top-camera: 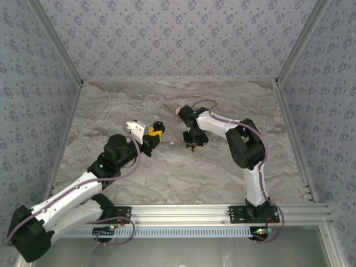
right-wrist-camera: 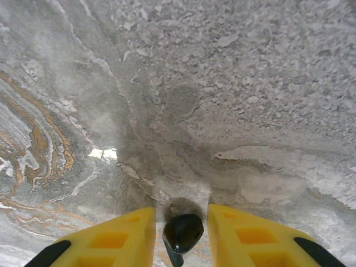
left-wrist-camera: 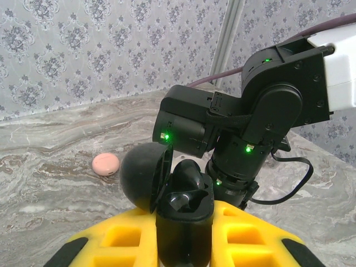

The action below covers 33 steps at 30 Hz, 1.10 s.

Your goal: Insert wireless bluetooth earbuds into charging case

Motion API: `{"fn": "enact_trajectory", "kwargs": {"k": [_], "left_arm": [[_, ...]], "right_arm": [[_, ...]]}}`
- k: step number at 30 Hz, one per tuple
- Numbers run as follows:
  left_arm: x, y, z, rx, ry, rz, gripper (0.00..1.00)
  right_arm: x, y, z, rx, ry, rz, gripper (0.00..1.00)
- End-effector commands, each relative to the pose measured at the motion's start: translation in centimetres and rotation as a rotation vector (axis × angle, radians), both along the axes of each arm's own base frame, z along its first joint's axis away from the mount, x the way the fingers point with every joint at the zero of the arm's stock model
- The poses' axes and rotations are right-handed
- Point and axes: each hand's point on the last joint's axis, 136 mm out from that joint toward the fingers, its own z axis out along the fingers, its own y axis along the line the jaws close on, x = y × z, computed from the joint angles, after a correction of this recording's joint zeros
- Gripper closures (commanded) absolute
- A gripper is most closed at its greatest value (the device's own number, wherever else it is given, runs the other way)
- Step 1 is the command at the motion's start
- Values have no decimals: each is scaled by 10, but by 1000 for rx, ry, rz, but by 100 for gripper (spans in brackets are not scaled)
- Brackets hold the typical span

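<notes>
Marble-patterned tabletop [top-camera: 167, 178], seen from the near edge. The left gripper [left-wrist-camera: 183, 231] has its fingers clamped on a black charging case [left-wrist-camera: 183, 208], lid swung open, raised over the middle of the tabletop. The right gripper [right-wrist-camera: 181, 222], near the case but apart from it, has one black earbud [right-wrist-camera: 182, 232] between its parted yellow fingers, lying on the surface. A small pink disc [left-wrist-camera: 105, 164] lies toward the far edge.

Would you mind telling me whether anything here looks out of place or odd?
Only a small pink disc lying alone on the table, beyond the open charging case in the left gripper; it looks unrelated. Nothing appears spilled or damaged.
</notes>
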Motion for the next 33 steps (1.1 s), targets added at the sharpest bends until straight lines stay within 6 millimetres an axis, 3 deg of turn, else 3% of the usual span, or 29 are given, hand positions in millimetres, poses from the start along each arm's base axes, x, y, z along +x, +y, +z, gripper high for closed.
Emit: {"fn": "enact_trajectory", "kwargs": {"k": [1, 20, 33], "left_arm": [[-2, -1, 15, -36, -30, -11, 81], [-2, -2, 16, -40, -30, -15, 81], [-2, -3, 15, -38, -24, -20, 81]], "right_arm": [[-11, 3, -3, -9, 46, 16, 67], [-15, 3, -4, -7, 67, 44, 71], [-2, -2, 5, 25, 11, -2, 78]]}}
